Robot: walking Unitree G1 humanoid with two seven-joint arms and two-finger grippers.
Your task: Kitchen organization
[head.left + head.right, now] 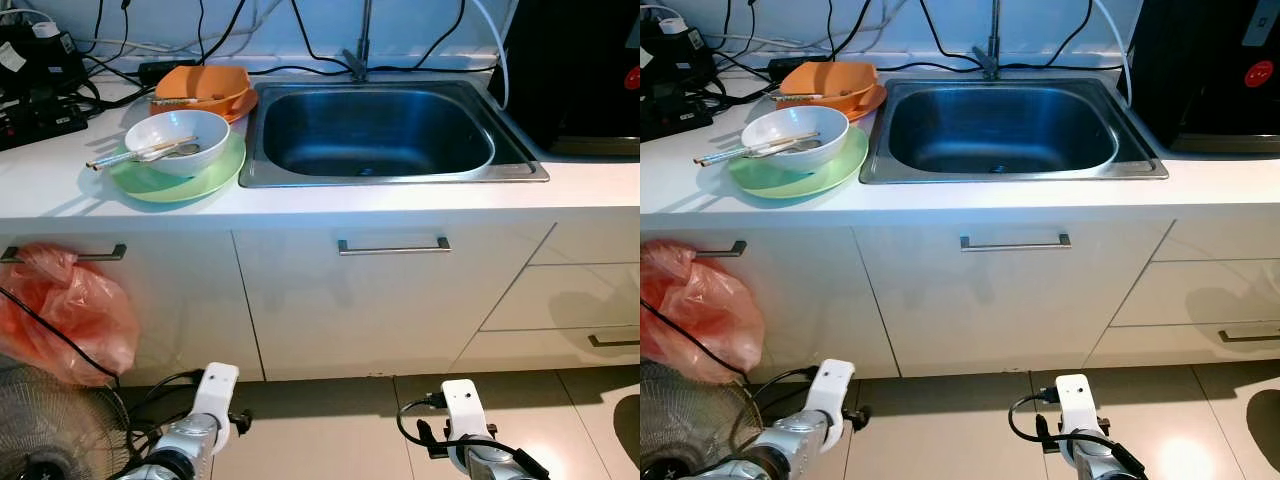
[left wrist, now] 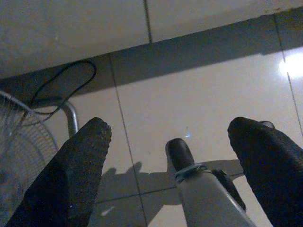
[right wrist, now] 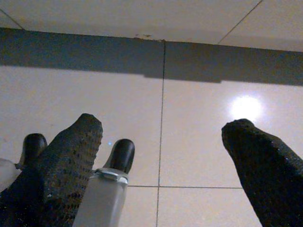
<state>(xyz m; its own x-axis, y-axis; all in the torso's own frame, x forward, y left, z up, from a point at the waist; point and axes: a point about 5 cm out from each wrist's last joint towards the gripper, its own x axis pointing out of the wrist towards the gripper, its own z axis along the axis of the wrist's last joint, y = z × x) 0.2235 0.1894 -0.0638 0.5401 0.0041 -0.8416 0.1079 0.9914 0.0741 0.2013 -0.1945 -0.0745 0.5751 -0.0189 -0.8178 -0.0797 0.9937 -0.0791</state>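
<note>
Dishes wait on the table (image 1: pixel 60 185) ahead of me, left of the steel sink (image 1: pixel 380 135): a white bowl (image 1: pixel 177 140) sits on a green plate (image 1: pixel 150 182), and behind it an orange bowl (image 1: pixel 205 85) rests on an orange plate (image 1: pixel 238 106), close to the sink's rim. Chopsticks (image 1: pixel 130 155) lie across the white bowl with their long axis running roughly left to right — the far ends overhang the bowl's left side and point toward the black power strip (image 1: pixel 40 120), the near ends rest inside beside what looks like a spoon. Another pair seems to lie across the orange bowl, though I cannot make it out well. My left hand (image 2: pixel 165 156) hangs well above the floor with its fingers wide apart and nothing between them; my right hand (image 3: pixel 161 156) hangs the same way, apart and empty, over the tiles. I judge the risk to be those loose chopsticks: if I lift the white bowl tilted, they could roll off toward the cables and plugs at the back left. The stack itself could slide too — bowl on plate, glazed on glazed. Down by my left arm, a fan (image 1: pixel 40 430) and its cord (image 1: pixel 60 335) could snag me as I raise it, and a red plastic bag (image 1: pixel 65 310) hangs from the cabinet handle.
</note>
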